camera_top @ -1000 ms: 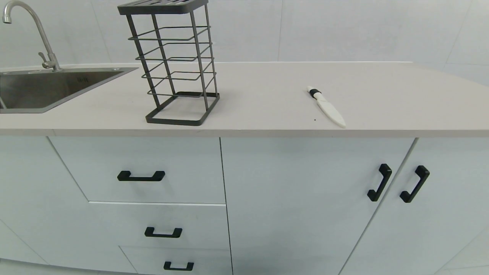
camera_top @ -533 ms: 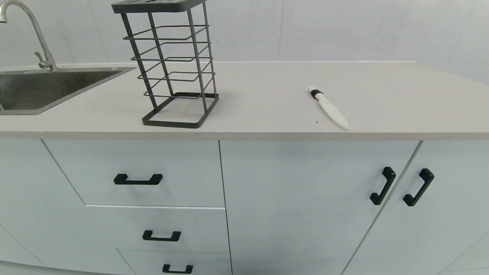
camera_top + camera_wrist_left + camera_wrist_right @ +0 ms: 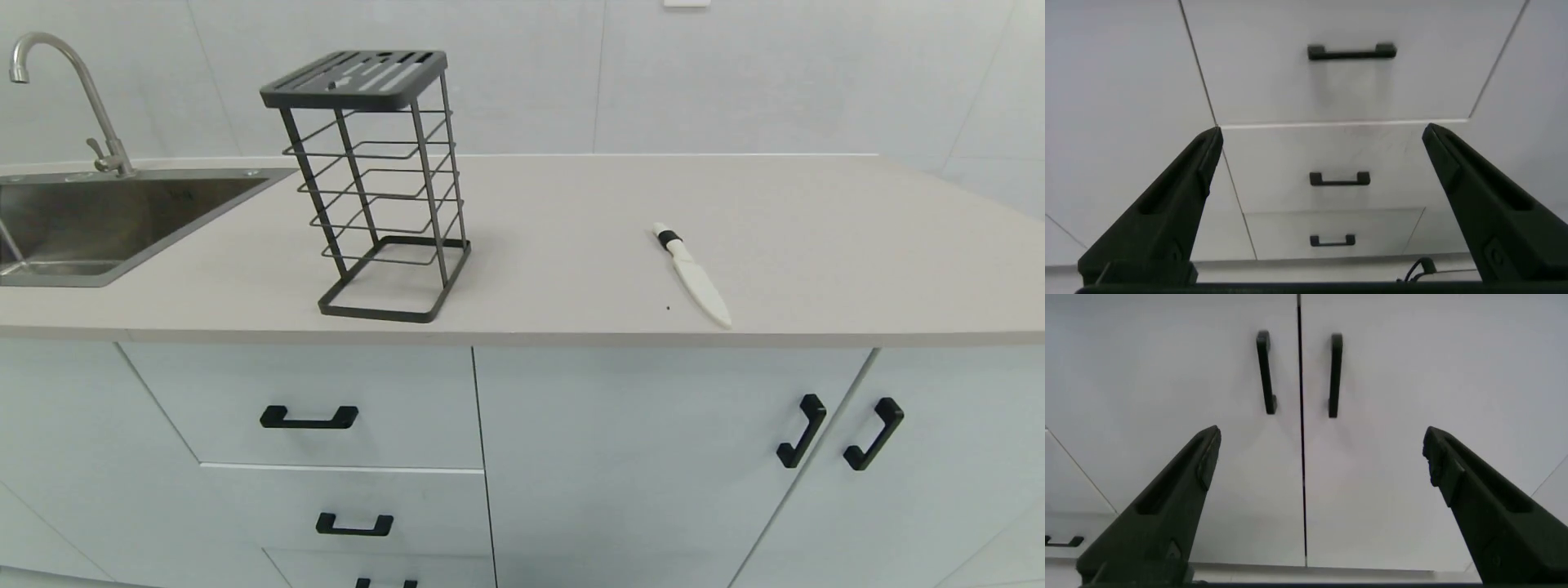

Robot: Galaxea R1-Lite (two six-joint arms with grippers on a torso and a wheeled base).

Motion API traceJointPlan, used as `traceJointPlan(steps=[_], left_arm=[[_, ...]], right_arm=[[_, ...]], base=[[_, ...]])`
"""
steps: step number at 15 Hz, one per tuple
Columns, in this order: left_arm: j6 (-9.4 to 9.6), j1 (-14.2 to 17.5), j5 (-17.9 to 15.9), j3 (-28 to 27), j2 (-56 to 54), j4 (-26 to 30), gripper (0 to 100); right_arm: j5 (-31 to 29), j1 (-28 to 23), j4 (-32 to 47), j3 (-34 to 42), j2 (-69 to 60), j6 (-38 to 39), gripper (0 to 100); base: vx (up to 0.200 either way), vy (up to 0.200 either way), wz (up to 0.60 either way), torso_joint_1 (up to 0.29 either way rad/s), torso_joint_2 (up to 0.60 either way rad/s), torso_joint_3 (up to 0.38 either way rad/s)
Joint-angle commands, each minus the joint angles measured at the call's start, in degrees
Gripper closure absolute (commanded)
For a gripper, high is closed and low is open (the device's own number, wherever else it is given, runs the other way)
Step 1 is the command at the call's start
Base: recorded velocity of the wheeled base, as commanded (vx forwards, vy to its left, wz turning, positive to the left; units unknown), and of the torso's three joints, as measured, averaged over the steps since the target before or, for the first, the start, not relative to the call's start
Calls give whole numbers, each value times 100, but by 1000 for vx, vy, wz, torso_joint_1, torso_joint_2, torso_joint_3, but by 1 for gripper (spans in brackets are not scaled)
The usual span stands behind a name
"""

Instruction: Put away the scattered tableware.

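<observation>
A white knife with a black band on its handle lies on the countertop at the right, blade tip near the front edge. A black wire rack with a slotted top stands upright left of the middle. My left gripper hangs low in front of the drawers, fingers wide apart and empty. My right gripper is open too, facing the cabinet doors below the counter.
A steel sink with a curved faucet is set into the counter at the far left. Black handles stick out from the drawers, and two more handles from the doors on the right. A tiled wall backs the counter.
The head camera has tilted, so the whole scene sits lower in the picture and the rack's slotted top shows in full. The knife and rack keep their places on the counter.
</observation>
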State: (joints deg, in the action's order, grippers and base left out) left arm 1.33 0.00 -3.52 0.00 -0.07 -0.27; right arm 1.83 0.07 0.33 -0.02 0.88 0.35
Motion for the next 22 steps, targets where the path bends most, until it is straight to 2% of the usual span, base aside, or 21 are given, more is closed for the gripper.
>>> traceJointPlan(steps=[1, 4, 9, 22], left_arm=[[-1, 0, 1, 0, 7, 0, 0], [8, 0, 1, 0, 7, 0, 0], [17, 0, 1, 0, 7, 0, 0], [25, 0, 1, 0, 7, 0, 0]], right_arm=[[2, 1, 2, -6, 0, 0, 0], [2, 1, 2, 2, 0, 0, 0], [2, 1, 2, 2, 0, 0, 0], [-7, 1, 2, 2, 0, -9, 0]], base=[[0, 0, 0, 203, -510, -251], [0, 0, 0, 90, -487, -240], [0, 0, 0, 327, -480, -249], [0, 0, 0, 246, -488, -246]])
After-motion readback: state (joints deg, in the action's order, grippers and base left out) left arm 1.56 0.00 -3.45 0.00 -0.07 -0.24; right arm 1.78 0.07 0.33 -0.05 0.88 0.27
